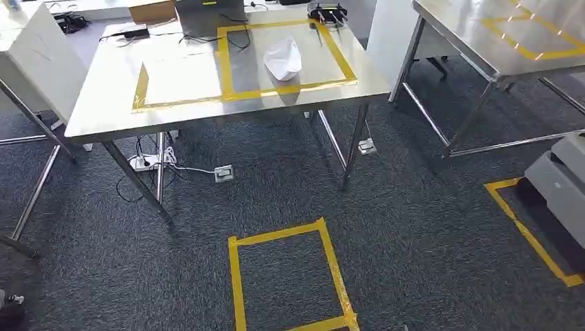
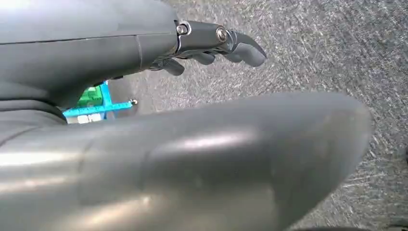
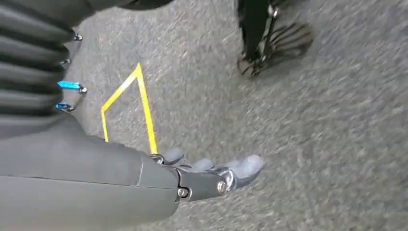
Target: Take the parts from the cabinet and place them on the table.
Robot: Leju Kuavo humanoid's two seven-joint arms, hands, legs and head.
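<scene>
Nearest the head camera is the grey carpet floor (image 1: 414, 227), bearing a rectangle of yellow tape (image 1: 290, 279) directly below the view. A second yellow tape outline (image 1: 528, 231) lies at the right, next to a grey stepped unit (image 1: 562, 183) at the frame edge.

Beyond the floor marking stands the steel surface (image 1: 110, 89) on metal legs. A yellow tape frame (image 1: 227, 62) is marked on its top. One white part (image 1: 283, 58) lies inside the right section of that frame, near its front edge. At the far edge of the surface sit a cardboard box (image 1: 152, 9), a grey device (image 1: 210, 15) and a black device (image 1: 328, 12), with cables (image 1: 234, 34) trailing between them. A second steel surface (image 1: 476, 34) with its own yellow tape stands to the right, well apart. Under the first surface, a white power strip (image 1: 146, 163) and a cable run to a floor socket (image 1: 223, 173).

Left robot hand (image 2: 211, 43): seen in the left wrist view above carpet, fingers (image 2: 245, 50) extended and slightly curled, holding nothing.

Right robot hand (image 3: 211, 175): seen in the right wrist view above carpet and a yellow tape corner (image 3: 137, 103), fingers (image 3: 245, 166) stretched out and apart, holding nothing.
</scene>
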